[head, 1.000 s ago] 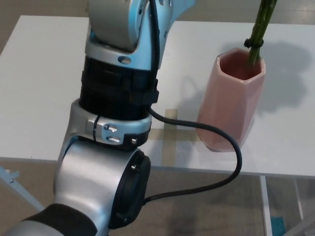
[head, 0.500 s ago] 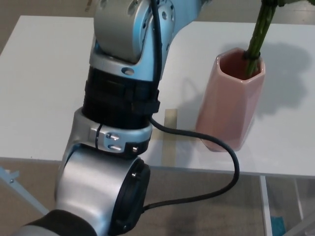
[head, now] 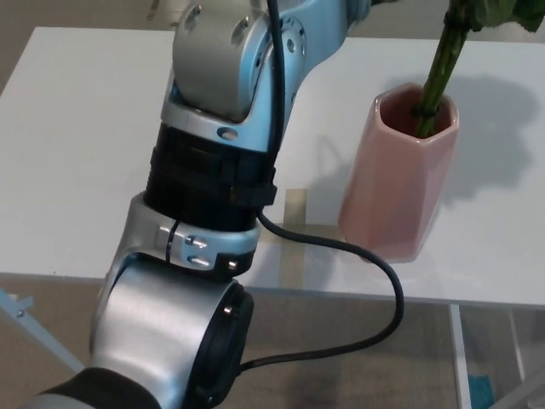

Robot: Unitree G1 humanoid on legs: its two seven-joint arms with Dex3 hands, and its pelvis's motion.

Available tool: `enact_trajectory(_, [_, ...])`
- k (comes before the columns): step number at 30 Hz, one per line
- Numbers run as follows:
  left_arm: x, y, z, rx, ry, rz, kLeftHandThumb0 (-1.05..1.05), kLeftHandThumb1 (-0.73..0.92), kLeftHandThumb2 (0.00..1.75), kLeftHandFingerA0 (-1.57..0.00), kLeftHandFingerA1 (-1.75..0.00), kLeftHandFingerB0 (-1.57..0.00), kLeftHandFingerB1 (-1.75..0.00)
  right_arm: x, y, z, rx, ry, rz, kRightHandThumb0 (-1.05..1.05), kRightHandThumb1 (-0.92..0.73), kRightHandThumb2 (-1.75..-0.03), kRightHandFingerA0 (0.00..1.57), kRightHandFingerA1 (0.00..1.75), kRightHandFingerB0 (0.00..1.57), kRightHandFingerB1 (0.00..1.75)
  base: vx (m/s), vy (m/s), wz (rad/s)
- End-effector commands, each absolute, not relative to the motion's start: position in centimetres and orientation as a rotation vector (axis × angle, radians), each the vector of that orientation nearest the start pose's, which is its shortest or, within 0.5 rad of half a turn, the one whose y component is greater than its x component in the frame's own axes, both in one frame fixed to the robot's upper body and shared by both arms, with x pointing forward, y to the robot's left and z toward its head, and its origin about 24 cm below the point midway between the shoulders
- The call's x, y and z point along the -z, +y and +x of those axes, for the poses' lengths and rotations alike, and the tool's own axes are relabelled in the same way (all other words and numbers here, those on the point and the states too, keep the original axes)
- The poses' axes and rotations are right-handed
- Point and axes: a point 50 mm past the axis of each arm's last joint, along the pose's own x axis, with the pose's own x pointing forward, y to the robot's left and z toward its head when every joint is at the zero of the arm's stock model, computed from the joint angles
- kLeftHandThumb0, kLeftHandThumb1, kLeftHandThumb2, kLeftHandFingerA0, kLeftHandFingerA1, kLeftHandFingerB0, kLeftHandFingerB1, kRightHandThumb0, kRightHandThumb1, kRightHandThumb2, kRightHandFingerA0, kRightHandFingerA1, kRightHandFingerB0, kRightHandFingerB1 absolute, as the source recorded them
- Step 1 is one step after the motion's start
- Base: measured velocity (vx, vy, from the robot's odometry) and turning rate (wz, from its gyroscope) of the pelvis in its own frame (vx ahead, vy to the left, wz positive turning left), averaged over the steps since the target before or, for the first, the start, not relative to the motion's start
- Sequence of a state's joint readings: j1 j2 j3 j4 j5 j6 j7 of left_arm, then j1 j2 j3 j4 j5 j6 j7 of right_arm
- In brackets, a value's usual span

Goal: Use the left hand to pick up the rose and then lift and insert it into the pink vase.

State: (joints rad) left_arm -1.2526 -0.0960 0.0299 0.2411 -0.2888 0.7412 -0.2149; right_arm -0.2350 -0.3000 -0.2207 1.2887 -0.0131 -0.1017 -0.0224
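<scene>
The pink vase (head: 396, 175) stands upright on the white table (head: 77, 145), right of centre. A green rose stem (head: 438, 72) rises out of its mouth, leaning slightly right, with leaves at the top edge; the bloom is cut off above the picture. My left arm (head: 217, 170) fills the left and middle of the view, silver and black, reaching up and over toward the stem. Its hand lies beyond the top edge and cannot be seen. My right hand does not show.
A black cable (head: 358, 273) loops from my left arm past the vase's base and over the table's front edge. A strip of tape (head: 294, 234) lies on the table just left of the vase. Floor shows below the table edge.
The stem has sunk deeper into the vase; its black band has dropped just inside the mouth, still in sight. My left arm has shifted slightly right and down.
</scene>
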Motion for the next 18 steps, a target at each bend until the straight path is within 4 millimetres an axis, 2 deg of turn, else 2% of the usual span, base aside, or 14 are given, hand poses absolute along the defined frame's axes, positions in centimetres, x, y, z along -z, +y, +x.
enact_trajectory(1, [-31.0, -0.7, 34.4, 0.765, -0.202, -0.073, -0.15, 0.85, 0.66, -0.91, -1.43, -0.8, -0.93, 12.1, -27.9, 17.2, 0.327, 0.927, -0.15, -0.31, -0.65, -0.59, 0.69, 0.49, 0.57, 0.44, 0.0, 0.0, 0.0])
enact_trajectory(18, [-29.6, -0.2, 34.9, 0.729, -0.179, -0.023, -0.16, 0.85, 0.65, -0.91, -1.42, -0.79, -0.92, 12.1, -27.6, 17.4, 0.316, 0.926, -0.152, -0.31, -0.65, -0.58, 0.71, 0.5, 0.58, 0.45, 0.0, 0.0, 0.0])
